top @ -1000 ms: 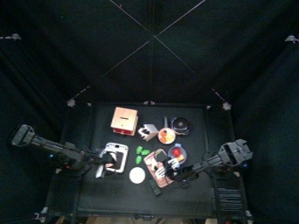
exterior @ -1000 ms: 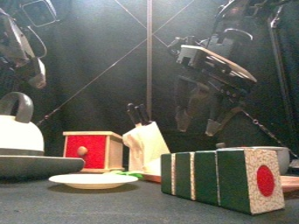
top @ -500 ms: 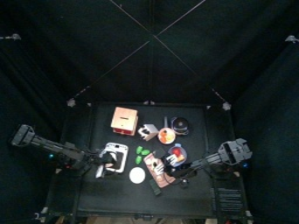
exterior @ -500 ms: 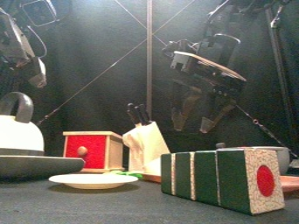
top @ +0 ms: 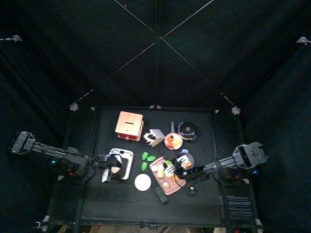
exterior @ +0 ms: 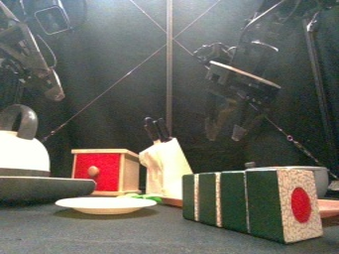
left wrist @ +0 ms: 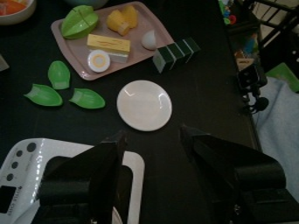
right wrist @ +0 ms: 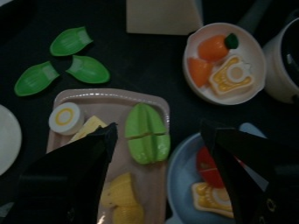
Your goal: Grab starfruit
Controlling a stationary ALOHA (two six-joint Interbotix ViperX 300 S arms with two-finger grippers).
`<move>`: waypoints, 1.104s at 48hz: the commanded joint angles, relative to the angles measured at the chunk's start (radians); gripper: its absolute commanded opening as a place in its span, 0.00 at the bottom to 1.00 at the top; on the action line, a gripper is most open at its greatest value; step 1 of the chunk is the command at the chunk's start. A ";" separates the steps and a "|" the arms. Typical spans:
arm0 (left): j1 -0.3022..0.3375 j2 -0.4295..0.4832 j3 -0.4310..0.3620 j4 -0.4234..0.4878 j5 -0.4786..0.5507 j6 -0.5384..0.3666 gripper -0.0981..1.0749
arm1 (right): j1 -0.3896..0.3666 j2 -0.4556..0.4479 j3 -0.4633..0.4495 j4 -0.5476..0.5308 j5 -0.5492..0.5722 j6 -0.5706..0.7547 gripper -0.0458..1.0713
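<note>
Right gripper (right wrist: 158,166) spread wide, empty, straddling ridged green starfruit (right wrist: 146,133) at frame centre on pink tray (right wrist: 111,103), lined up to grab. Left gripper (left wrist: 149,162) likewise wide, empty, idle over white scale (left wrist: 35,166), lower left.

Black curtains (top: 73,45) around small black table (top: 91,123)

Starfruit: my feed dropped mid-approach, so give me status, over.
Right claw open, over the starfruit, no grip yet. Left claw open, by white plate. Starfruit on pink tray beside egg half, uncovered.
</note>
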State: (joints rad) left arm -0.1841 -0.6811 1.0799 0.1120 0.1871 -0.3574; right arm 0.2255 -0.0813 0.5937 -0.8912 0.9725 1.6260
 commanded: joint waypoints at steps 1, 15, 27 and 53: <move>0.002 0.034 -0.043 0.009 -0.025 0.005 0.83 | -0.015 -0.061 0.018 -0.002 0.008 0.000 0.97; 0.015 0.209 -0.123 0.127 -0.242 0.005 0.84 | -0.034 -0.103 0.130 0.014 0.064 -0.002 0.97; 0.086 0.382 -0.255 0.193 -0.410 0.002 0.84 | -0.041 -0.150 0.176 0.106 0.196 0.003 0.97; 0.187 0.808 -0.583 0.321 -0.385 0.005 0.92 | -0.035 -0.156 0.278 0.170 0.190 0.005 0.97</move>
State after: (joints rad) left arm -0.0123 0.1028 0.5553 0.4188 -0.2010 -0.3543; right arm 0.1887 -0.2102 0.8698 -0.7286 1.1612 1.6276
